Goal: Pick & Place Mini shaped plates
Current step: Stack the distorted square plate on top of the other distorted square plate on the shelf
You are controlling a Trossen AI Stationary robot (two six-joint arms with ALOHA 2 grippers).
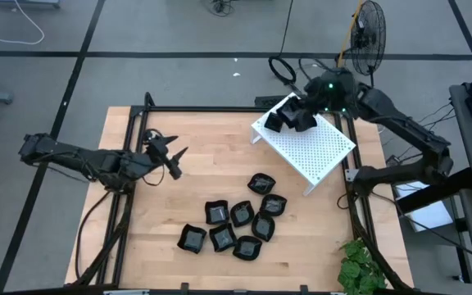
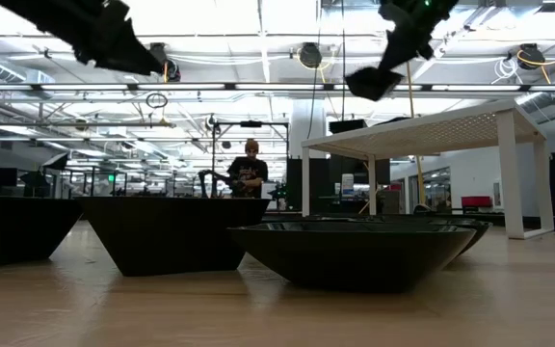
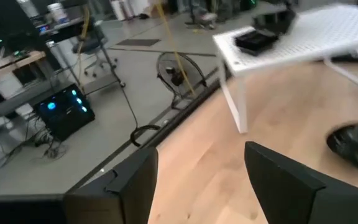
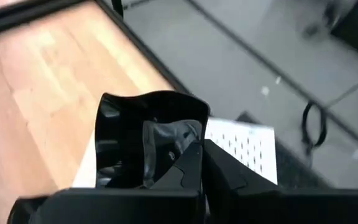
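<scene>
Wooden boards make up our table (image 1: 179, 197), framed in black on a grey workshop floor, with a white perforated rack (image 1: 314, 147) standing on legs at its far right corner. We count eight mini shaped plates (image 1: 234, 223), glossy and black, bunched loosely on the wood near the front edge, well apart from the rack; they look like the stock waiting to be carried over. One more plate (image 3: 258, 40) already lies on the rack's top.

Our right gripper (image 1: 289, 115) hangs over the rack's far-left corner with its fingers pinched tight on the rim of a lobed plate (image 4: 148, 146), so the dish hangs tilted, not flat. We judge that a rim pinch is the only hold so shallow a dish allows, and that we are in the placing step.

Our left gripper (image 1: 169, 156) hovers over bare wood at the table's left, fingers spread and holding nothing, angled toward the far edge and the rack, likely readying for the next pick.
</scene>
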